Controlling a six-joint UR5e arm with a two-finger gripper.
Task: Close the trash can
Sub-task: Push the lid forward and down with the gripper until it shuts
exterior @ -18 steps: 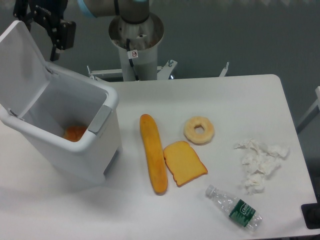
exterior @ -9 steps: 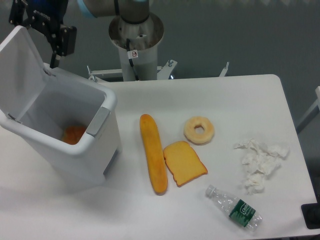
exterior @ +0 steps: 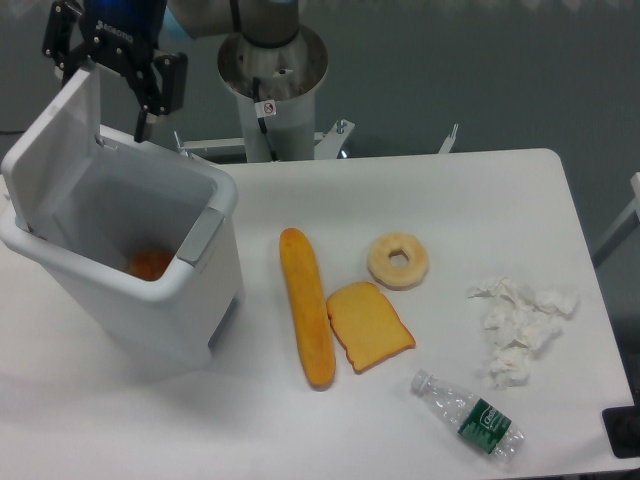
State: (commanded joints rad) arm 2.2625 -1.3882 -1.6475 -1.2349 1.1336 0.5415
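Observation:
The trash can (exterior: 150, 315) is a big white bin at the table's left, with a grey latch tab (exterior: 198, 236) on its front rim. Its lid (exterior: 58, 150) stands nearly upright on the far-left side, so the bin's mouth is uncovered. An orange object (exterior: 150, 265) lies inside at the bottom. My gripper (exterior: 105, 95) hangs at the lid's top edge. It is open, with one finger (exterior: 60, 40) behind the lid and the other finger (exterior: 160, 95) to its right. Whether a finger touches the lid is unclear.
A long bread roll (exterior: 306, 320), a toast slice (exterior: 368, 325) and a pale doughnut (exterior: 398, 260) lie mid-table. Crumpled tissue (exterior: 520, 325) and a plastic bottle (exterior: 468, 415) are at the right. The robot base column (exterior: 270, 85) stands behind the table.
The gripper has moved right along the lid's top edge. The lid has swung from leaning back-left to nearly upright, and the bin has rocked slightly.

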